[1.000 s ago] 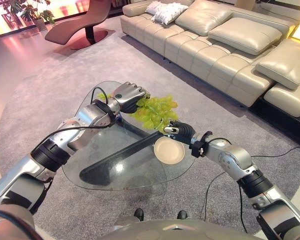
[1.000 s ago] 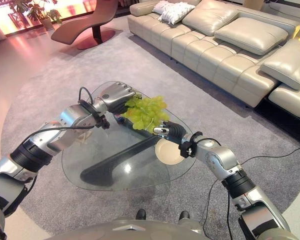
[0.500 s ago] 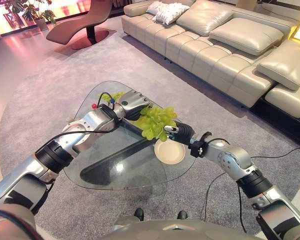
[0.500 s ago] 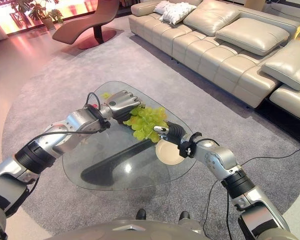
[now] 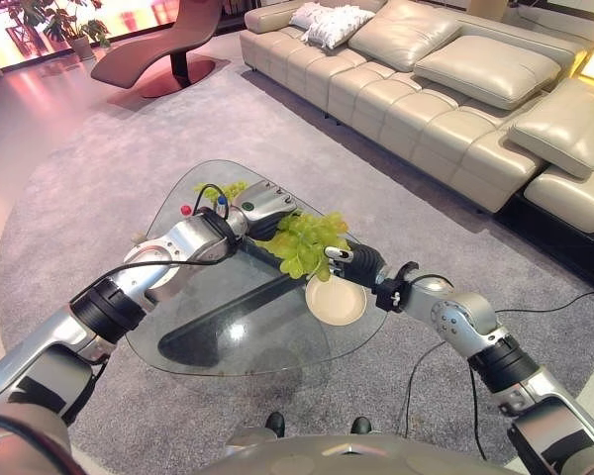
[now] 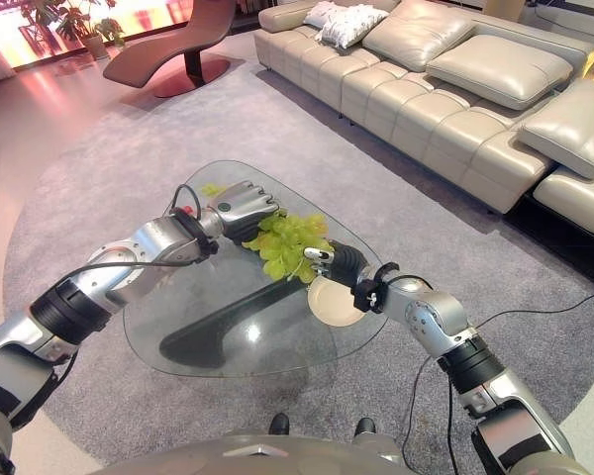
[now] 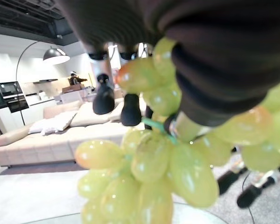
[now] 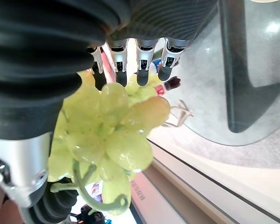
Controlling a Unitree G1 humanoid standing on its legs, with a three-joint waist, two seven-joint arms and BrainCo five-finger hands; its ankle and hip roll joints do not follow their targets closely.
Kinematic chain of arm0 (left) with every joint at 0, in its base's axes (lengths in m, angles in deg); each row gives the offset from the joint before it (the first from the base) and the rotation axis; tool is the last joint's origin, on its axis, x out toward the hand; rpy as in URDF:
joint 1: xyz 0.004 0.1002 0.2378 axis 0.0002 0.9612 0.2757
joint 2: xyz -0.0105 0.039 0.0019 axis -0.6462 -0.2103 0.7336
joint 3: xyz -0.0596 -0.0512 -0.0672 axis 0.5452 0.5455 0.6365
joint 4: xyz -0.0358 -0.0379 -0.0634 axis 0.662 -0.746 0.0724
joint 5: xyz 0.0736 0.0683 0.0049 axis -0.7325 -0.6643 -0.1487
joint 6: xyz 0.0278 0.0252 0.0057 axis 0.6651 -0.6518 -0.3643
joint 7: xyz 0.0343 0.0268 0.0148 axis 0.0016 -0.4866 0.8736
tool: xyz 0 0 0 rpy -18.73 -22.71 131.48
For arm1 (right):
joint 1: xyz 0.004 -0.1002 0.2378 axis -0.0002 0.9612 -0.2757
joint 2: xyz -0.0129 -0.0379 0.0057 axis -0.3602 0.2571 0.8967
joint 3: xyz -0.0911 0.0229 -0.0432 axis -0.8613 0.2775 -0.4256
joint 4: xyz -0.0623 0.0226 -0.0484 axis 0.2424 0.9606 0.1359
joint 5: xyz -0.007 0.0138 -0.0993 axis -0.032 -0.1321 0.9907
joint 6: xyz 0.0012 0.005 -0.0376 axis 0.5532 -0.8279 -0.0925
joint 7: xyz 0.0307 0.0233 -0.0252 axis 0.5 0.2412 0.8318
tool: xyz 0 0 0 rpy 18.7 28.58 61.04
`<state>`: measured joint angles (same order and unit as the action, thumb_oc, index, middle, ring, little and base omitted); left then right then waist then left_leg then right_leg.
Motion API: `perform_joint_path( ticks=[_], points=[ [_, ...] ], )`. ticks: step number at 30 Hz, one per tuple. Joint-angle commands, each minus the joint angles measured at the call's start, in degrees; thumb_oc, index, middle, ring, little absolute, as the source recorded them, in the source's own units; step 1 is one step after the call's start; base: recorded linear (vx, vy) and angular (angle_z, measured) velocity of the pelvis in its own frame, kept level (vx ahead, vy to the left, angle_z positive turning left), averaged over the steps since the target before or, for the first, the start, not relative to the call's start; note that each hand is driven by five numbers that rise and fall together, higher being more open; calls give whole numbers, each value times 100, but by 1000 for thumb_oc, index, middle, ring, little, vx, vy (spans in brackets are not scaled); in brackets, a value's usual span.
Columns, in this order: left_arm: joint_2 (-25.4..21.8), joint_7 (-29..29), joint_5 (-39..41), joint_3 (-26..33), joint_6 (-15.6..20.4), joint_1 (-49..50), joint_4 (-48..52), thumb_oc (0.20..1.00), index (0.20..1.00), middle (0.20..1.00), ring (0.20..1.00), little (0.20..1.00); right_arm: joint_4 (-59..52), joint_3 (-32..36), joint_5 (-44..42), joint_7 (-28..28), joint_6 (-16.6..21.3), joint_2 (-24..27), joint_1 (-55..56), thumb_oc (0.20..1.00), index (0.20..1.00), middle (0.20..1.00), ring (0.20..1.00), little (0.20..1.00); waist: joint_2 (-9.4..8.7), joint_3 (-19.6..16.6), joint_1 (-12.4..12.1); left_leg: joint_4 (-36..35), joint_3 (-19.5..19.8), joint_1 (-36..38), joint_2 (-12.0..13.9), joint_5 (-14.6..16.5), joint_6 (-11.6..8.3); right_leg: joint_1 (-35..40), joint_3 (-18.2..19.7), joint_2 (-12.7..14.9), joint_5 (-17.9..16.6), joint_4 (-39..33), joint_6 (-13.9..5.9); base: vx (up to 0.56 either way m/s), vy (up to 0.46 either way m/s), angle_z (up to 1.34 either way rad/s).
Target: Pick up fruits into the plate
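**Green grapes held over the glass bench beside the plate**

Near the centre of the left eye view, the left robot hand (image 5: 265, 202) reaches in from the lower left, arm stretched diagonally across the glass bench (image 5: 208, 327). Its back faces up and its fingers curl down onto the top of a bunch of green grapes (image 5: 307, 240). In the left wrist view the dark-tipped fingers (image 7: 104, 99) hang beside the grapes (image 7: 149, 172) and the bunch dangles below the palm, so this robot hand is closed on the grapes.

The right robot hand (image 5: 348, 261) comes in from the lower right with the forearm angled up toward the centre of the frame. It sits at the lower right edge of the bunch, just above the plate (image 5: 337, 301). In the right wrist view its fingers (image 8: 142, 63) point nearly straight, with a cluster of grapes (image 8: 114, 135) and a green stem lying against its palm side; the fingers look relaxed rather than clenched.

The cream round plate lies on the bench's right part, touching nothing but the glass. The grapes hang just up and left of it. A second small green bunch (image 5: 233, 188) lies at the bench's far edge, behind the left wrist.
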<state>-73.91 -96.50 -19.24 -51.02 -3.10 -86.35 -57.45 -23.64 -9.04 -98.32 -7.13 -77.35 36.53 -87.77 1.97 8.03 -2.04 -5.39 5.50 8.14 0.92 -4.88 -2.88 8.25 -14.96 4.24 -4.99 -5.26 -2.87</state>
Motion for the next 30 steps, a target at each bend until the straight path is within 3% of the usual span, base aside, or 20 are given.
perform_joint_path(
  ticks=[1, 2, 3, 30],
  points=[
    [172, 291, -13, -123, 75, -581, 95, 200, 200, 200, 200, 200, -293, -80, -393, 68, 291, -461, -529, 1000, 1000, 1000, 1000, 1000, -256, -165, -96, 179, -554, 265, -320, 906, 172, 250, 295, 92, 555, 158, -297, 0, 0, 0],
    [196, 298, -6, -124, 38, -605, 116, 200, 200, 200, 200, 200, -286, -106, -359, 56, 281, -474, -537, 423, 423, 423, 423, 423, -255, -164, -91, 177, -556, 265, -318, 908, 172, 250, 301, 90, 558, 155, -296, 0, 0, 0],
    [213, 310, -6, -123, 14, -617, 134, 200, 200, 200, 200, 200, -288, -121, -378, 33, 275, -480, -537, 200, 200, 200, 200, 200, -255, -166, -90, 176, -554, 264, -319, 906, 172, 250, 304, 87, 558, 151, -294, 0, 0, 0],
    [818, 834, -590, -419, -176, -494, -552, 200, 200, 200, 200, 200, -196, -199, -417, -47, 257, -753, -646, 200, 200, 200, 200, 200, -281, -195, -40, 142, -581, 296, -293, 895, 169, 264, 388, 36, 568, 137, -270, 0, 0, 0]
  ],
)
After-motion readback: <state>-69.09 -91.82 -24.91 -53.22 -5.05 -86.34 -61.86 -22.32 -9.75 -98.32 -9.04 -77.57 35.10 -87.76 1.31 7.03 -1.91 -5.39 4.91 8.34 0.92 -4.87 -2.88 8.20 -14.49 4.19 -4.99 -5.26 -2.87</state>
